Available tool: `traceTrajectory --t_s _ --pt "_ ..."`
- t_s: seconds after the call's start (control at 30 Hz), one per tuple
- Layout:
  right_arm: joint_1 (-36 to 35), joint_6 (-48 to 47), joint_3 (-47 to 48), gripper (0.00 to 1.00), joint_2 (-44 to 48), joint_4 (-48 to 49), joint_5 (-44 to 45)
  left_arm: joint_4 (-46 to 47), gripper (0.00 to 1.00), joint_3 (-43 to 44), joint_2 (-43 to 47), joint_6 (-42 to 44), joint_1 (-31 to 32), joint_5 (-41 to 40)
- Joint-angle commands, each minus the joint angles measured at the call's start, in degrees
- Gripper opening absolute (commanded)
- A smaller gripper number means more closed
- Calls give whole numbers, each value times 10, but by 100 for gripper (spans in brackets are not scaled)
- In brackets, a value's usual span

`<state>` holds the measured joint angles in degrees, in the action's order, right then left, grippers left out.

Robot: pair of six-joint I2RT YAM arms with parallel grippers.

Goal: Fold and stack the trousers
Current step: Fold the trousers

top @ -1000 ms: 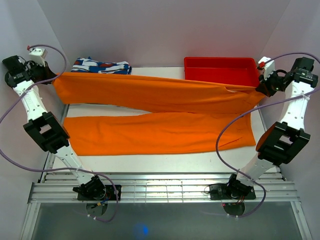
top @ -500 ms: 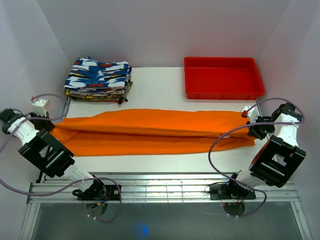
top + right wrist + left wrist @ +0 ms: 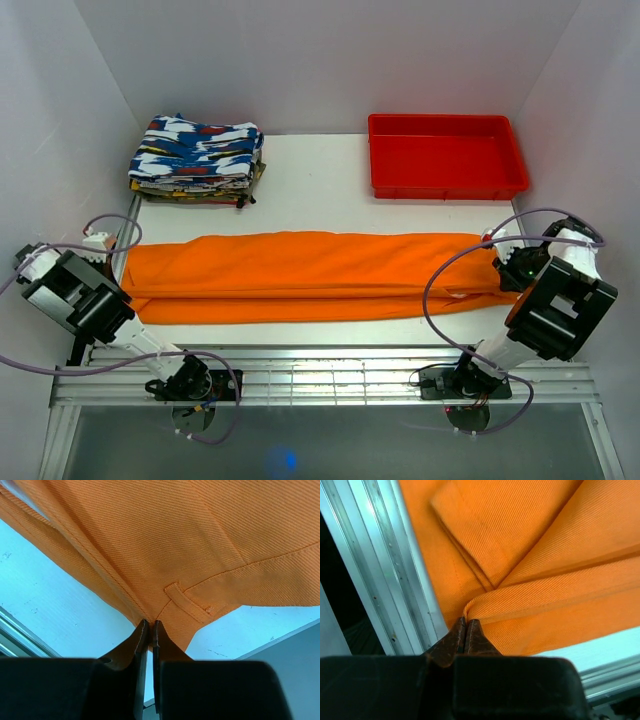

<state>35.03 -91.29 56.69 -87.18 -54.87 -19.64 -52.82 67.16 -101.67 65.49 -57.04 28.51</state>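
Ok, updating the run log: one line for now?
trousers: folded lengthwise | left gripper: shut on trousers | right gripper: shut on trousers

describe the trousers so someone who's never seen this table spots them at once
On the white table, look at its near half. The trousers lie there as one long folded band reaching nearly side to side. They are plain bright orange cloth, unlike the patterned stack far left and the rigid red tray far right.
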Motion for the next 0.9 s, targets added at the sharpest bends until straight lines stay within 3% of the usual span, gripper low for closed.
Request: traceTrajectory --t_s 0.0,0.23,0.33,0.43,0.5,0.6,0.77,0.8,0.87 --pt "14 -2 54 8 -3 58 76 57 0 148 4 -19 8 6" --pt "13 3 68 8 -11 54 69 60 0 340 -10 -131 62 58" --pt "13 -4 66 8 -4 36 63 81 0 359 5 -130 58 70" --pt "13 -24 41 8 13 32 68 68 0 292 55 -29 28 97" --pt "14 -42 26 8 25 35 76 50 0 193 93 74 7 86" --pt "14 -48 2 8 33 37 85 36 0 62 117 163 -18 49" --pt "13 -62 -12 8 34 33 104 55 1 -57 121 175 -25 -11" --pt "13 -64 -11 8 33 33 112 54 13 -72 121 174 -24 -13" --pt "14 -69 -8 8 29 30 121 27 23 -71 125 182 -25 -1"
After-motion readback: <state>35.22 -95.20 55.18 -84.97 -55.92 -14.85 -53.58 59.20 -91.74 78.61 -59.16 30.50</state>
